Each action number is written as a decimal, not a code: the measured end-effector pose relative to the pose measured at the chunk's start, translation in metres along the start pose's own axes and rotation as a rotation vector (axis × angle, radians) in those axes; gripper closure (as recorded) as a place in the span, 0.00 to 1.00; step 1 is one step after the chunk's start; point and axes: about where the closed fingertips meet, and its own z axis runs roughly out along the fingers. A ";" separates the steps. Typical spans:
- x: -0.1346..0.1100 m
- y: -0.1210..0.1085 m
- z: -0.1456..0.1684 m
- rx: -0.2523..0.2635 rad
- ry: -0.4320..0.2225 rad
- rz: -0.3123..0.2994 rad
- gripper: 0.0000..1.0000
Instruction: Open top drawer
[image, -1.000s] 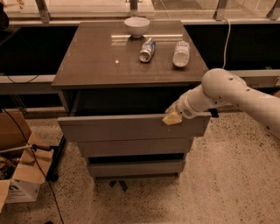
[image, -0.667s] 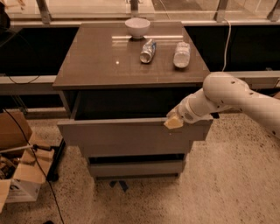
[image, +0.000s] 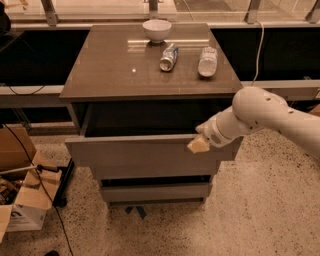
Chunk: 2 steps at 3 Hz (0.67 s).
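The top drawer (image: 145, 152) of the grey-brown cabinet is pulled partly out, with its flat front panel forward of the two shorter drawer fronts below and its dark inside showing under the cabinet top. My gripper (image: 198, 144) is at the right end of the drawer's upper front edge, at the end of my white arm (image: 260, 117) that comes in from the right. Its pale tip is just below that edge, in front of the panel.
On the cabinet top (image: 115, 70) stand a white bowl (image: 156, 29), a lying can (image: 169, 56) and a lying plastic bottle (image: 207, 61). Cardboard boxes (image: 22, 200) and cables lie on the floor at left. A dark shelf unit runs behind the cabinet.
The top drawer has slid further out toward the camera, and my gripper has moved with its front edge, slightly down and forward.
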 end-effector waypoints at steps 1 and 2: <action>0.002 0.003 -0.001 -0.001 0.005 0.007 0.01; 0.002 0.003 0.000 -0.003 0.005 0.007 0.00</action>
